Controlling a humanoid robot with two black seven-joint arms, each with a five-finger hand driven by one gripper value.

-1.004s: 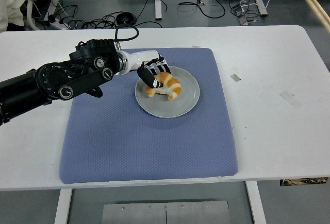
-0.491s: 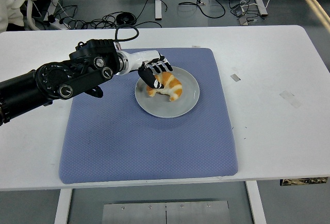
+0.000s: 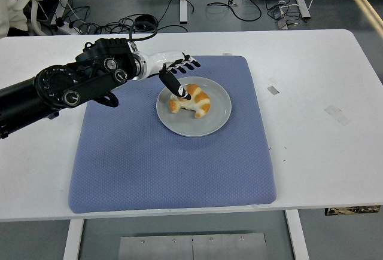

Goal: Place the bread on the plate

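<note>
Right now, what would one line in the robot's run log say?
croissant: lying on grey plate | left hand: open, thumb over croissant's left end | plate: on blue mat | right arm: not in view

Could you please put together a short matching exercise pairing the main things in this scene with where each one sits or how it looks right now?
Things:
1. croissant
2. plate
3. mat
4. left hand

Descriptions:
A. blue, spread on the white table
B. fingers spread, at the plate's far-left rim
C. grey and round, on the mat
D. golden, lying on the plate

Pairs: 1-D, 2-C, 3-A, 4-B
</note>
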